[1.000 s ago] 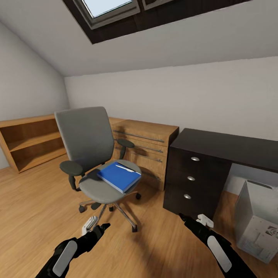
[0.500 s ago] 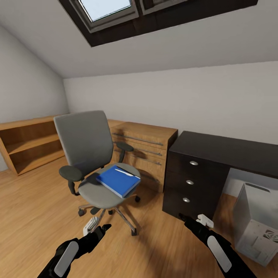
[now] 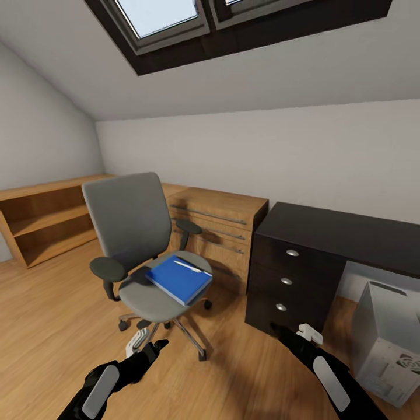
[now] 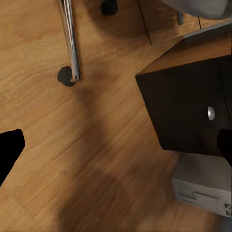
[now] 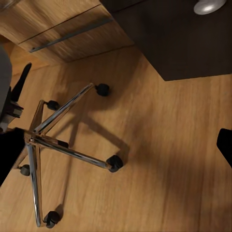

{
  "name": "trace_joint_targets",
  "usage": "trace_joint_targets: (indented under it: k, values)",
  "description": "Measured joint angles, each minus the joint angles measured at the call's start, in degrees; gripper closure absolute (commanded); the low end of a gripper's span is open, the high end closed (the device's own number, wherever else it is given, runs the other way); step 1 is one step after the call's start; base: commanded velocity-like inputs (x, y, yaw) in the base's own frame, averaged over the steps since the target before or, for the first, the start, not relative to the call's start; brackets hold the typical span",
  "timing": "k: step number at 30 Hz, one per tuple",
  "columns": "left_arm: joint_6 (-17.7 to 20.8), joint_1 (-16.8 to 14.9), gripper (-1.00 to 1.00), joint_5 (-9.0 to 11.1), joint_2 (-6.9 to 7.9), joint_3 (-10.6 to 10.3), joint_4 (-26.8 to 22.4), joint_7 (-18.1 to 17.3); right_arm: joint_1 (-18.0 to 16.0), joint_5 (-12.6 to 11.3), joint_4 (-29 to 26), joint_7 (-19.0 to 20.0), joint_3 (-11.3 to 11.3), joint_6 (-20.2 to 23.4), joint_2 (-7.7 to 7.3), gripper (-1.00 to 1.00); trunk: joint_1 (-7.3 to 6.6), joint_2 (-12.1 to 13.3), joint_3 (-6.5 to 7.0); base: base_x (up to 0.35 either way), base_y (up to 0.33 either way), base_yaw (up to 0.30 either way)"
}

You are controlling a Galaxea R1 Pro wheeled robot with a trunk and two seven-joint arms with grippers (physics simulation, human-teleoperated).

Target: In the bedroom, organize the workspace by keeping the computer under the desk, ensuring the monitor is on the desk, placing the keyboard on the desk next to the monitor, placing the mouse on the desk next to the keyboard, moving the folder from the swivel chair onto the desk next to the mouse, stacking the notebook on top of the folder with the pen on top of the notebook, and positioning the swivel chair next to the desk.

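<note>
Sitting on the grey seat of the swivel chair (image 3: 137,245) is the blue folder (image 3: 178,279), lying flat with a small white pen-like thing (image 3: 190,266) on top of it. That chair stands on the wood floor (image 3: 52,315), just in front of a light-wood drawer unit (image 3: 220,227). A low light-wood shelf (image 3: 44,219) runs along the wall to its left. To the right of the drawer unit is the desk (image 3: 326,239), black, with three drawers that have round silver knobs. The pale computer (image 3: 388,341) stands on the floor at the right, beside the drawers and low under the desk's top. Up above, a window (image 3: 157,14) is set in the sloped roof. Both arms are held low in front of the robot, and nothing is in either claw. The left gripper (image 3: 147,344) hangs over the floor near the chair's shiny legs, and its two fingers are spread wide apart, as the left wrist camera shows. The right gripper (image 3: 291,333) hangs near the bottom of the black drawers, and its fingers are spread wide too. From the right wrist camera, the chair's chrome legs (image 5: 58,140) and black wheels show on the floor below.
</note>
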Motion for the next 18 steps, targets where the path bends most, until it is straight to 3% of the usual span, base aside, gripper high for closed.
trace_joint_targets:
  k: [10,18]
  values:
    - [0.07,0.0,-1.0,0.06,0.0,0.05,0.12,0.01,0.03,0.03,0.19,0.39,-0.02,-0.17,-0.08,-1.0,-2.2,4.01,1.8,0.0,0.0,0.0]
    - [-1.23,0.35,-1.0,-0.31,-0.51,-0.37,0.51,-0.04,1.36,0.69,0.72,0.19,-0.35,-0.64,0.13,-1.0,-2.2,4.03,1.79,0.0,0.0,0.0]
